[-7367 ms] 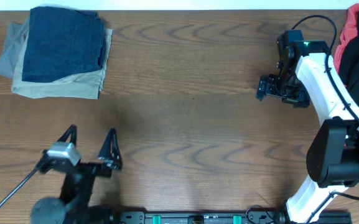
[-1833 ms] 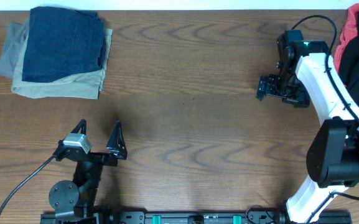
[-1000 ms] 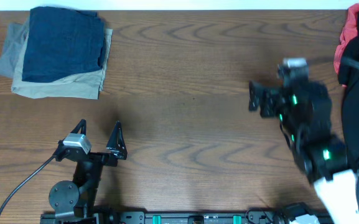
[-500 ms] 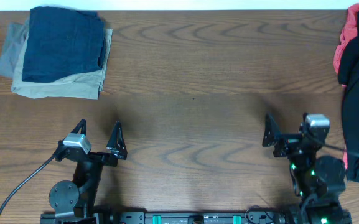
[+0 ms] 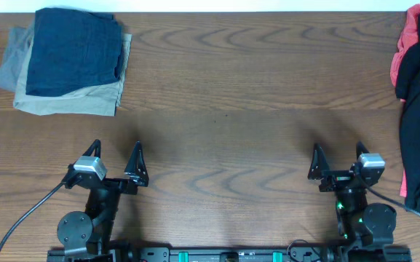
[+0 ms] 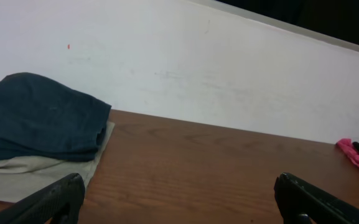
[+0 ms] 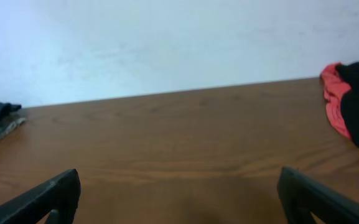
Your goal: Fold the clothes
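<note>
A stack of folded clothes [image 5: 68, 62] lies at the far left: navy-blue shorts on top, a khaki piece under them, a grey piece at the left edge. It also shows in the left wrist view [image 6: 36, 134]. A heap of unfolded black and red clothes [image 5: 419, 109] lies at the right edge and shows in the right wrist view [image 7: 353, 102]. My left gripper [image 5: 115, 154] is open and empty near the front left. My right gripper [image 5: 337, 156] is open and empty near the front right, left of the heap.
The wooden table [image 5: 224, 109] runs up to a white wall [image 6: 229, 81] at the back. Both arm bases sit at the table's front edge.
My right arm has pulled back from the far right of the table to the front edge, and its gripper now points away from me. The left arm has not moved in the last second.
</note>
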